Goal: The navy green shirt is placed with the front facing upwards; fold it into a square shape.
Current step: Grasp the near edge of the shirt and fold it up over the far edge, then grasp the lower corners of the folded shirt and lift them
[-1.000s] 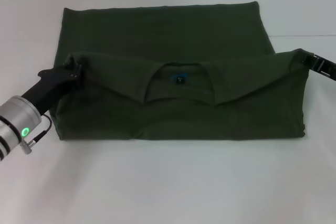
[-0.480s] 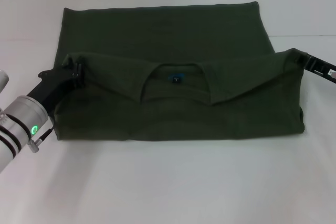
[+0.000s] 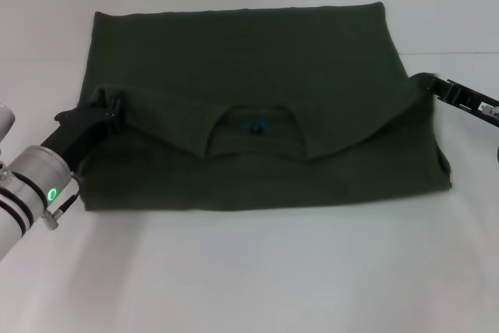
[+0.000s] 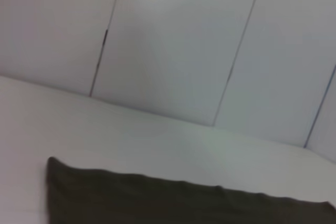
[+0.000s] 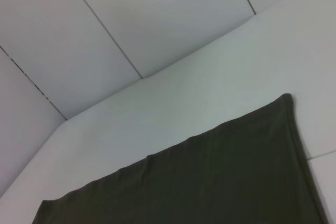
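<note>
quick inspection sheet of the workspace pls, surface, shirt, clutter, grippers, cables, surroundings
surface: white table, bare around the shirt.
job's things: navy green shirt lies flat, collar end folded over toward the far hem; collar and blue neck label face up; fold not square yet.
clutter: nothing seen.
grippers: left gripper at the shirt's left shoulder corner, right gripper at the right shoulder corner; both at the cloth edge.
cables: thin dark cable by the left arm's wrist, beside its green light.
surroundings: pale panelled wall behind the table.
</note>
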